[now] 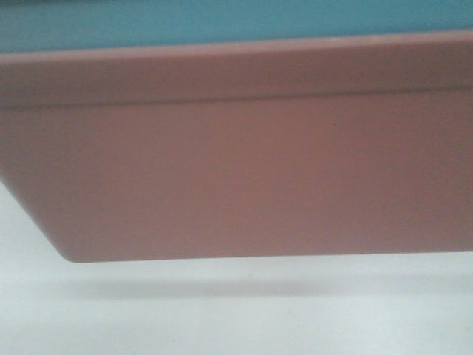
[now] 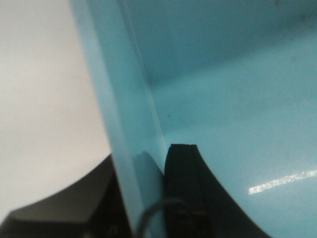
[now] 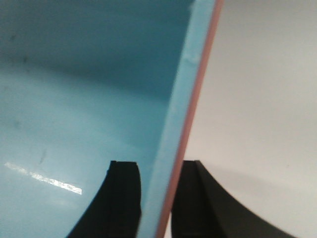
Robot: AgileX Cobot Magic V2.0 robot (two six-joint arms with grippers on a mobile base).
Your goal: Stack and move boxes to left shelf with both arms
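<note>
1. Where the front view looks out, the salmon-pink bin (image 1: 236, 170) fills nearly all of it, showing its long side wall, its rim and one rounded lower corner.
2. The light blue bin (image 1: 222, 22) sits nested inside the pink one and shows as a blue band just above the pink rim.
3. Below the pink bin's bottom edge lies a white surface (image 1: 236, 325). A soft shadow on it is set apart from that edge by a pale strip (no edge or corner of the surface shows, so the bins' place on it cannot be told).
4. The left gripper (image 2: 143, 158) is closed narrow on one wall of the blue bin. One black finger (image 2: 185, 188) presses the inner face and the other (image 2: 74, 208) is outside the wall.
5. The right gripper (image 3: 158, 166) pinches another wall, where the blue rim and the thin pink edge run together. Its inner finger (image 3: 121, 198) is against the blue and its outer finger (image 3: 198, 203) is on the pink side.
</note>
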